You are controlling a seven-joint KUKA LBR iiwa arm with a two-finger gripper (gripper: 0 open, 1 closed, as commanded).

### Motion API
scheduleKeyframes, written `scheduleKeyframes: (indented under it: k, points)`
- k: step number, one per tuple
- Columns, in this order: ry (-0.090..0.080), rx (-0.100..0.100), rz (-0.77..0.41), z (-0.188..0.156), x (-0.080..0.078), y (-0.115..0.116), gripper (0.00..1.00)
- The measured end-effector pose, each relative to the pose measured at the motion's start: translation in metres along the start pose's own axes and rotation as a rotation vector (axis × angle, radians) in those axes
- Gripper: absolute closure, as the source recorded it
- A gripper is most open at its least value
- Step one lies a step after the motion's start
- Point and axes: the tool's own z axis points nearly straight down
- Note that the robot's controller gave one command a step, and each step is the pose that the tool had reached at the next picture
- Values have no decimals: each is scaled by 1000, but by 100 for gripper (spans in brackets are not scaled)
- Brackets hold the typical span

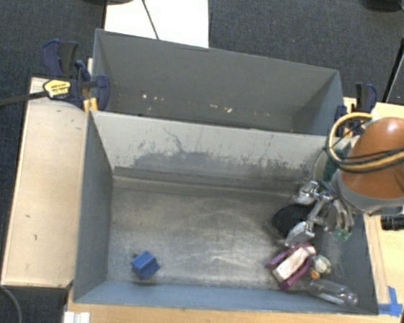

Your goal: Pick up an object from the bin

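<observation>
My gripper [303,214] hangs low at the right end of the bin and is open, one silver finger toward the back wall and the other toward the front. A black rounded thing [286,219] lies on the floor just left of the fingers, touching or nearly touching them. Directly in front of the gripper lies a purple and white packet-like thing [291,264]. A small pale round piece [321,265] sits beside it. A clear plastic tube-like thing [333,291] lies in the front right corner.
A small blue cube [144,264] lies alone near the front left corner. The arm with its orange dome and cables reaches over the bin's right rim. The right wall stands close behind the gripper.
</observation>
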Motion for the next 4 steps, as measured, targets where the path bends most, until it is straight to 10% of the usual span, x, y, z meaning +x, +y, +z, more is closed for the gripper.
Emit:
scheduleKeyframes:
  k: [1,2,4]
  points:
    - [4,10,324,19,-5,-7,0]
    - [5,9,322,18,-5,-6,100]
    - [5,9,322,18,-5,-6,100]
